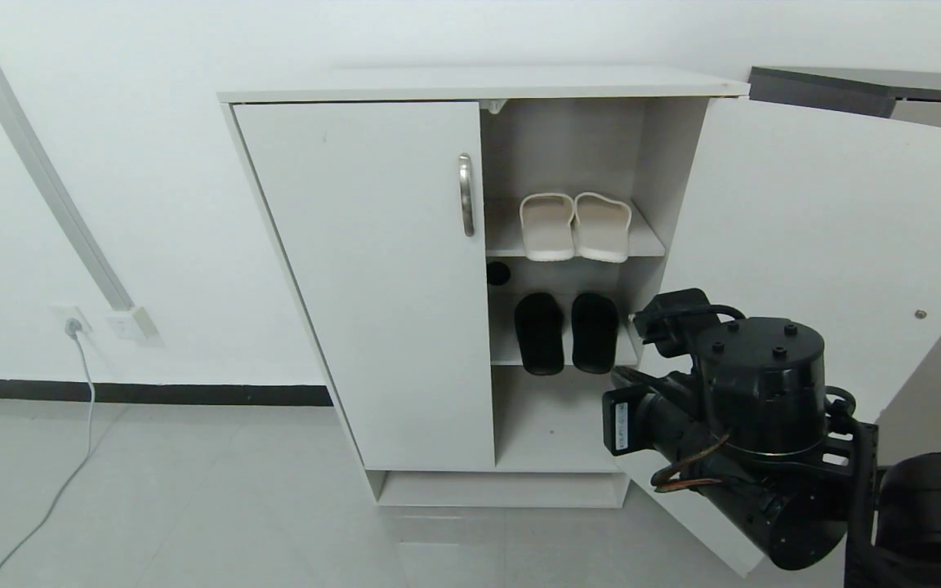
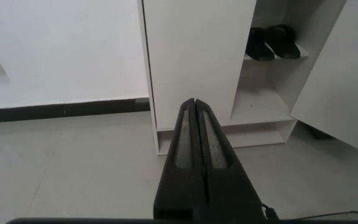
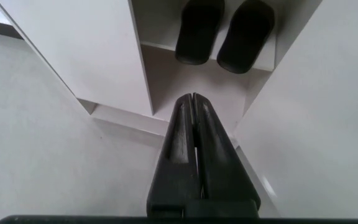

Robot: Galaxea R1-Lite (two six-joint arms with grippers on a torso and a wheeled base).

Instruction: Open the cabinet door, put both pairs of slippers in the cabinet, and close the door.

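Two pairs of slippers already sit inside the white two-door cabinet (image 1: 479,84): the cream open-toed pair (image 1: 574,227) side by side on the upper shelf, and the matte black rubber pair (image 1: 566,332) on the shelf below. The cabinet's right-hand door (image 1: 830,245) hangs wide open, while the left-hand door (image 1: 364,278), with its upright brushed-metal handle (image 1: 466,195), is shut. By the look of it, only the closing remains.

That last step carries the risk. The black right arm (image 1: 756,425) sits low against the inner face of the open door, close to the opening. A swing begun from there would likely drive the panel into the arm, or pinch it against the frame. The right claw (image 3: 193,99) is clenched on nothing and points at the cabinet's lower bay, so it would have to push the door rather than grip it. A push on the smooth white panel could slip. The black slippers also appear to overhang the front edge of their shelf, so a closing door might catch them, nudge them askew or fail to shut flush. The left claw (image 2: 194,102), likewise clenched and empty, hangs low over the pale tiled floor (image 2: 61,168), well back from the cabinet.
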